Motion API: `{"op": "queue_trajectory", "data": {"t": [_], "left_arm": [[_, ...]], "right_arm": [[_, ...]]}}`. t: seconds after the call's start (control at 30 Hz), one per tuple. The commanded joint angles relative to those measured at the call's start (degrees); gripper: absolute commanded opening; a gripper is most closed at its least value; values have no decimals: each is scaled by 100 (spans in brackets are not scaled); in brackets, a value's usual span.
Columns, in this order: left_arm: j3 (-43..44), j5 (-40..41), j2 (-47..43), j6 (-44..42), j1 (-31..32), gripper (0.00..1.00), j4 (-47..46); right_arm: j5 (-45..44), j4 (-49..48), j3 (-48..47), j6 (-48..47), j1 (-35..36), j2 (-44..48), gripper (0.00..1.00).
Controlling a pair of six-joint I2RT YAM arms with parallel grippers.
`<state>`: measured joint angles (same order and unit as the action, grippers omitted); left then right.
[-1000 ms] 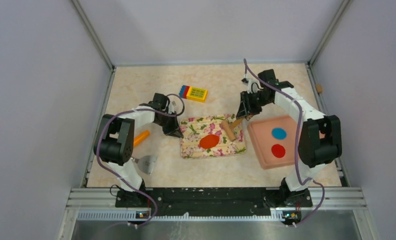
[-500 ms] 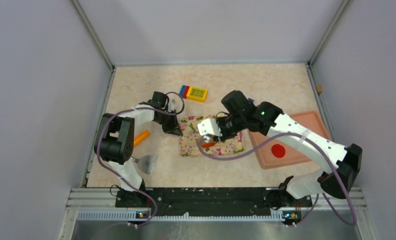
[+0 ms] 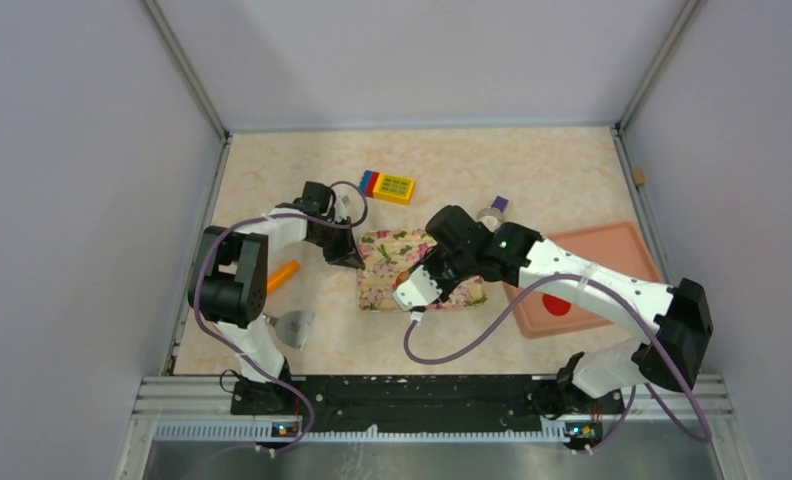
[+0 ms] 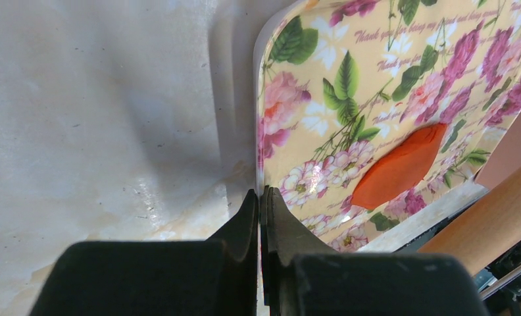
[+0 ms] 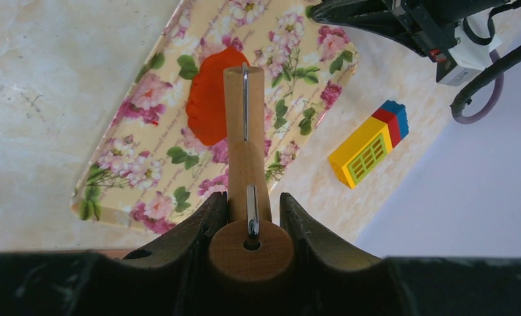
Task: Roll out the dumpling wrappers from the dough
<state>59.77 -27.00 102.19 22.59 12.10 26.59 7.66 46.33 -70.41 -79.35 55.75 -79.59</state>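
- Right gripper point(image 5: 248, 207): we see it clamped on the roller point(image 5: 244, 125), far end by the dough point(image 5: 208, 105).
- Dough lies on the floral board point(image 5: 139, 164).
- Left gripper point(image 4: 263, 204): closed, empty, tips at the board's edge.
- We see one red wrapper point(image 3: 556, 304) in the pink tray point(image 3: 622, 240).

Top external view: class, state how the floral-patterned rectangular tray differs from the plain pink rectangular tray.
The floral-patterned rectangular tray is printed with flowers; the plain pink rectangular tray is one colour. The floral tray carries the flattened red-orange clay dough; the pink tray carries a small red clay disc. Both lie flat on the table, partly hidden by the right arm.
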Motion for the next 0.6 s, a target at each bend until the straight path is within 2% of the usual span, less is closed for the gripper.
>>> {"op": "queue_trajectory", "data": {"t": [0.0,0.57], "left_arm": [[20,-252,-65,21,-32,0,-312],[6,-269,-11,35,-31,0,-334]], "right_arm": [[-67,-558,-77,57,115,-90,0],[123,-867,419,1203,-42,-655,0]]}}
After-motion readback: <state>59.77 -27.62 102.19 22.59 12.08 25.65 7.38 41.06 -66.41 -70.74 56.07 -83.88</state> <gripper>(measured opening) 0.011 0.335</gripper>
